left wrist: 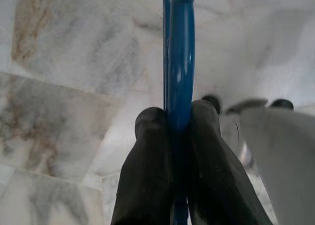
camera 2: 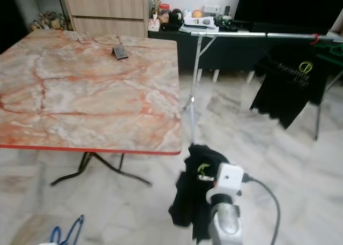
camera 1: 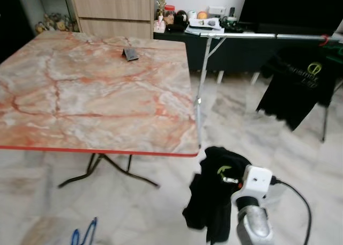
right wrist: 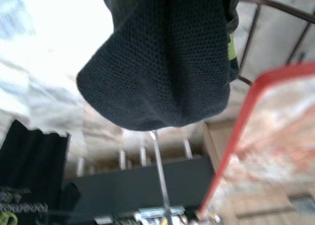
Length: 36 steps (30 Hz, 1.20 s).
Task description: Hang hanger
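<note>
A blue hanger (left wrist: 179, 62) is pinched between my left gripper's (left wrist: 178, 116) two black fingers (left wrist: 152, 136), and its tip pokes up low on the left (camera 1: 84, 235) over the floor. A black shirt (camera 1: 214, 197) with a green logo hangs bunched from my right gripper, just ahead of the white wrist block (camera 1: 256, 183). The fabric (right wrist: 162, 62) covers that gripper's fingers. A silver clothes rail (camera 1: 257, 36) runs across the upper right. Another black shirt (camera 1: 297, 81) hangs from it on a red hanger (camera 1: 324, 39).
A marble-pattern folding table (camera 1: 91, 89) with a red edge stands to the left, a small dark object (camera 1: 130, 53) on it. The rack's upright pole (camera 1: 201, 84) stands beside the table corner. A dark sideboard (camera 1: 236, 52) and a wooden drawer unit (camera 1: 112, 12) line the back wall.
</note>
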{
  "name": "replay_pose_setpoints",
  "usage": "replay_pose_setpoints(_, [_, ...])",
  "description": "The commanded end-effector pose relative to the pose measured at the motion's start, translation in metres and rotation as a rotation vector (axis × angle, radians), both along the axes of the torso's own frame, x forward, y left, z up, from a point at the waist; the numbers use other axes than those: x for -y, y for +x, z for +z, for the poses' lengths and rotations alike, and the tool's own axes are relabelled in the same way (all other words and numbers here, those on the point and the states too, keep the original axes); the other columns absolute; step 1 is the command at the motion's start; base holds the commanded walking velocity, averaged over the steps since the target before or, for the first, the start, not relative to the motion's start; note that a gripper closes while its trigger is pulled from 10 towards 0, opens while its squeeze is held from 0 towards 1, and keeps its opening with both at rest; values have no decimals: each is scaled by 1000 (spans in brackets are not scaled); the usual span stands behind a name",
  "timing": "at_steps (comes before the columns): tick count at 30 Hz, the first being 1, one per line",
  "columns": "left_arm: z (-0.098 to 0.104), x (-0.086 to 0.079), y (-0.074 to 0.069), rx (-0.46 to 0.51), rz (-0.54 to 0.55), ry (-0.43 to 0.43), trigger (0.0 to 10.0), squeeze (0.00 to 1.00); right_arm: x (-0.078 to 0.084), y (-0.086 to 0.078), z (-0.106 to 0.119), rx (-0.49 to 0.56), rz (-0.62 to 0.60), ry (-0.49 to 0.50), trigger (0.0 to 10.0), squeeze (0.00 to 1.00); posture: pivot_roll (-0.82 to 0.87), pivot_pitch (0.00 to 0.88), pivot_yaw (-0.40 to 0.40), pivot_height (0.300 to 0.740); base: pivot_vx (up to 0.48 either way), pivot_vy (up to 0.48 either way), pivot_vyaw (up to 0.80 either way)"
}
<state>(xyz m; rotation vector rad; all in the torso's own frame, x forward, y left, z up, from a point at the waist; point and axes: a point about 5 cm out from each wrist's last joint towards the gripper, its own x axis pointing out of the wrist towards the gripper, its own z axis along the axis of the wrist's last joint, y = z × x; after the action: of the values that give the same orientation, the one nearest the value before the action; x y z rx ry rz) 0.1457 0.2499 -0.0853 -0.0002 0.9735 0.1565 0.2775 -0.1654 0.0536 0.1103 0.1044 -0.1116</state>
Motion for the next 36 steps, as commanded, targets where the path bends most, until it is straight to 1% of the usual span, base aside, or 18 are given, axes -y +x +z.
replay_pose_setpoints(1, [0, -4, -3, -13, -5, 12, 10000, 0, -4, 5, 10, 47, 13, 3, 10000, 0, -22, 64, -47, 740, 0, 0, 0])
replay_pose_setpoints(8, [1, -5, -2, -6, -8, 6, 10000, 0, -6, 8, 16, 73, 32, -3, 10000, 0, -19, 62, -47, 740, 0, 0, 0])
replay_pose_setpoints(9, [1, -6, -1, -3, -5, 5, 10000, 0, -5, 10, 21, 97, 33, -11, 10000, 0, -20, 63, -47, 740, 0, 0, 0])
replay_pose_setpoints(13, [2, -6, 0, 2, 1, 0, 10000, 0, -5, 13, 28, 127, 38, -24, 10000, 0, -20, 66, -46, 740, 0, 0, 0])
replay_pose_setpoints(15, [1, -5, 0, 4, 17, -6, 10000, 0, -4, 16, 37, 154, 42, -32, 10000, 0, -21, 69, -46, 740, 0, 0, 0])
replay_pose_setpoints(21, [1, -3, 1, 4, 19, -11, 10000, 0, -6, 21, 46, 193, 85, -55, 10000, 0, -17, 71, -45, 740, 0, 0, 0])
replay_pose_setpoints(25, [1, -4, 0, 5, 23, -11, 10000, 0, -7, 22, 52, 219, 98, -87, 10000, 0, -14, 73, -45, 740, 0, 0, 625])
replay_pose_setpoints(32, [1, -4, 0, 4, 24, -12, 10000, 0, -8, 23, 55, 232, 112, -73, 10000, 0, -16, 75, -41, 740, 0, 0, 800])
replay_pose_setpoints(35, [1, -5, -1, 3, 23, -13, 10000, 0, -9, 24, 59, 247, 109, -46, 10000, 0, -15, 77, -42, 740, 0, 0, 0])
replay_pose_setpoints(36, [1, -6, -1, 3, 24, -12, 10000, 0, -8, 25, 63, 262, 109, -45, 10000, 0, -14, 76, -42, 740, 0, 0, 0])
